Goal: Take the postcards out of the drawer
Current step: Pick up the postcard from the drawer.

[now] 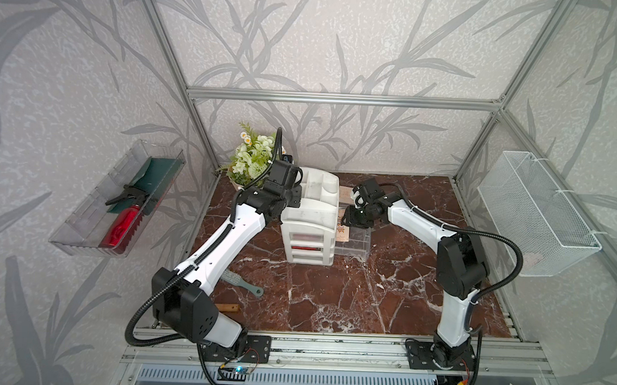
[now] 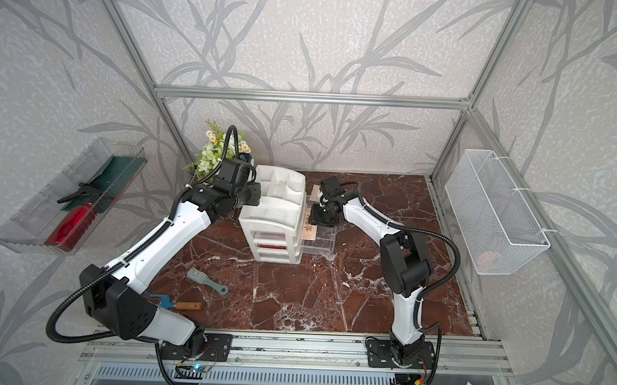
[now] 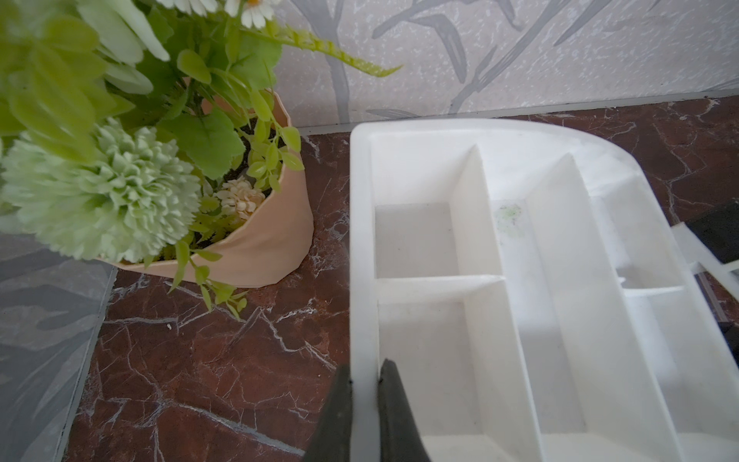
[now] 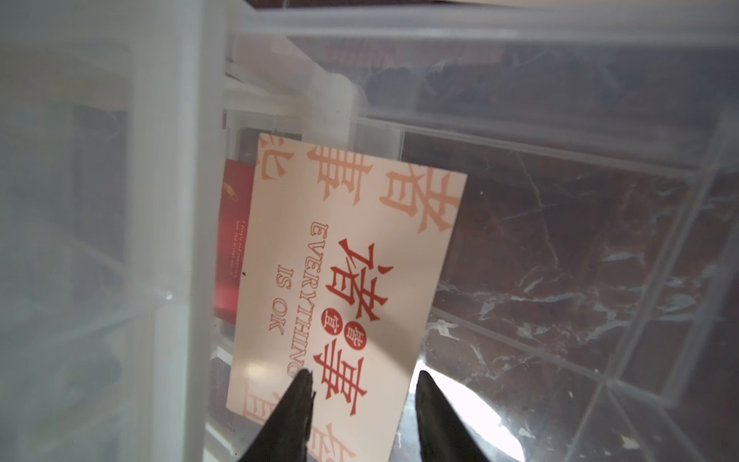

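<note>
A white organizer stands mid-bench. The left end effector is pressed together on the rim wall of the organizer's top tray, one finger on each side. A clear drawer is pulled out of the organizer on the side facing the right arm. In it lies a cream postcard with red Chinese characters and "EVERYTHING IS OK". A red postcard peeks from under it on the organizer side. The right end effector hangs over the cream postcard, fingers spread, gripping nothing. A third postcard, also cream, lies on the bench beside the organizer, beyond the drawer
</note>
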`<state>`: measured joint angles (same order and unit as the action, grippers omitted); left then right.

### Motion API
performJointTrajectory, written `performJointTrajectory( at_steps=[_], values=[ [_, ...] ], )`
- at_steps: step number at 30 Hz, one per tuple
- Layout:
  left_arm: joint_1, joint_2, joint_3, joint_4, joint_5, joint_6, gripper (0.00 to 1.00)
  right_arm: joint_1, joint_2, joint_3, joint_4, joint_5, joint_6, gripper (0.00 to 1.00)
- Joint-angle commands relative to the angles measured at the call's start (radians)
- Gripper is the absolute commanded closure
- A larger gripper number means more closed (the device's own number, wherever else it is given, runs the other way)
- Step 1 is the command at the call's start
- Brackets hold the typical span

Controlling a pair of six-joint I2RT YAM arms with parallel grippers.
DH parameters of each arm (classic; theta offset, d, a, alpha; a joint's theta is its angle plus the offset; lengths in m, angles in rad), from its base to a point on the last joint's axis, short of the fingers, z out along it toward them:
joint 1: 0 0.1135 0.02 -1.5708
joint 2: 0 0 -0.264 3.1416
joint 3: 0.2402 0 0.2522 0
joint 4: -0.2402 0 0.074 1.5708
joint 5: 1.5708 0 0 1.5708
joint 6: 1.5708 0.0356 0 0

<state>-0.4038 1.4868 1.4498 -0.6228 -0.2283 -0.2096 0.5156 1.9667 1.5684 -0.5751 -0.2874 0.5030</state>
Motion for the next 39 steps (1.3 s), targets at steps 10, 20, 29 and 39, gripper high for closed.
performJointTrajectory(
  at_steps=[10, 20, 29, 39],
  values=[
    [0.008, 0.047, -0.065, -0.144, -0.001, 0.029, 1.00, 0.004, 0.030, 0.024, -0.039, -0.020, 0.002, 0.58],
    [0.009, 0.035, -0.068, -0.153, -0.005, 0.032, 1.00, -0.001, 0.047, 0.028, -0.012, -0.085, 0.006, 0.59],
    [0.008, 0.038, -0.072, -0.149, -0.001, 0.032, 1.00, -0.020, 0.001, -0.030, 0.103, -0.190, 0.043, 0.63],
    [0.008, 0.041, -0.077, -0.140, 0.006, 0.032, 1.00, -0.026, -0.061, -0.086, 0.185, -0.242, 0.077, 0.67]
  ],
)
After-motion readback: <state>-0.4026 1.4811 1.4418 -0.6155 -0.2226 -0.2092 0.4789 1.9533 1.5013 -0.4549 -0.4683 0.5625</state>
